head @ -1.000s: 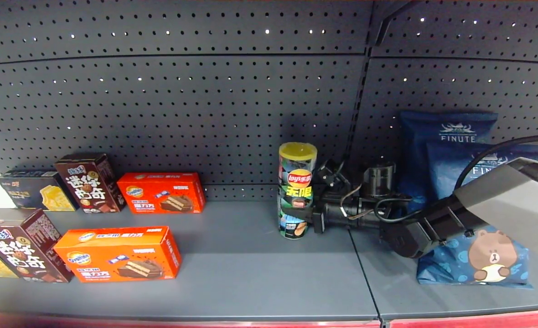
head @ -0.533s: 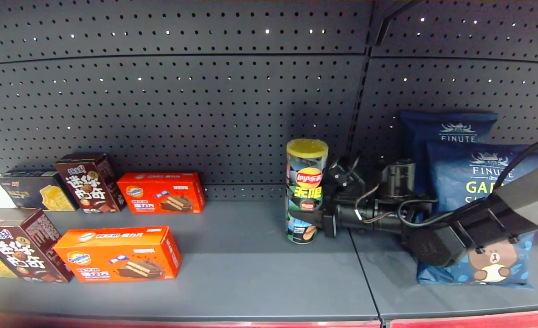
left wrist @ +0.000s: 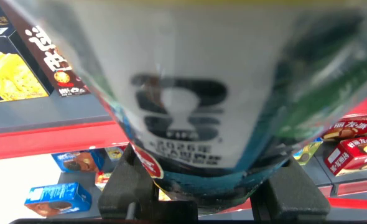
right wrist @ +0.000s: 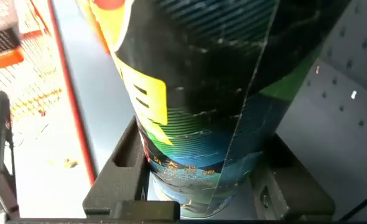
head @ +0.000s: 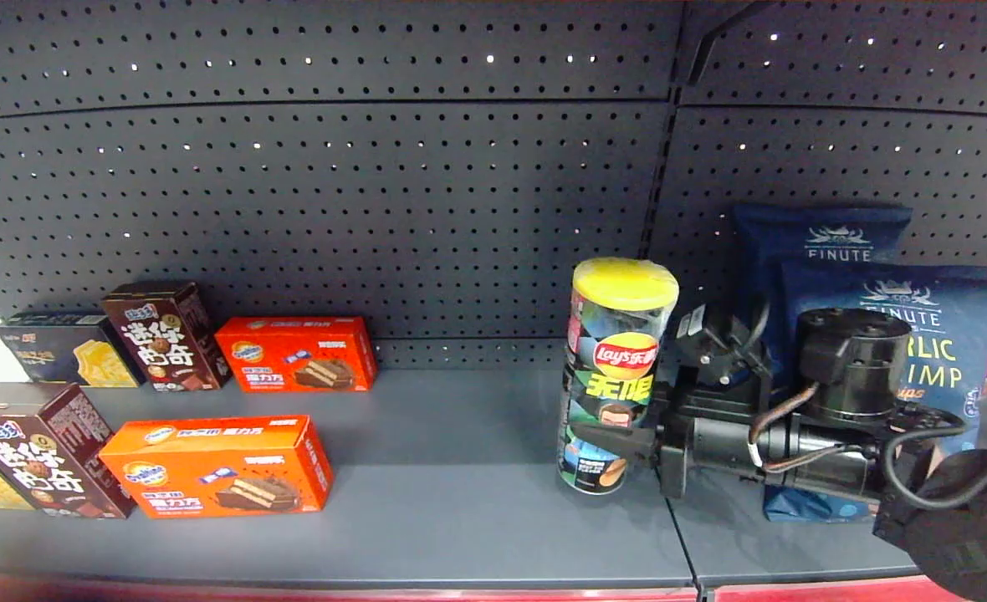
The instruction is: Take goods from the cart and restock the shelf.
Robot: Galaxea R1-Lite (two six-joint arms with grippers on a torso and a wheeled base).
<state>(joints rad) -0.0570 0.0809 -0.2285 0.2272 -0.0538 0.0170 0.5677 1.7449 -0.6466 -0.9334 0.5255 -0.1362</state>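
- Found the right gripper [head: 609, 436] clamped low on the chip can [head: 619, 334], with one finger across its near side.
- Saw that can upright, yellow lid on top, over the shelf [head: 460, 502] towards its near edge and just left of the blue bags [head: 903, 334]; could not tell whether its base touched the board.
- Found the left gripper [left wrist: 202, 196] closed around a second can [left wrist: 190, 93], gripping either side of its lower end.
- Noted orange boxes [head: 213, 464] and dark boxes [head: 163, 334] close together, at the shelf's left.
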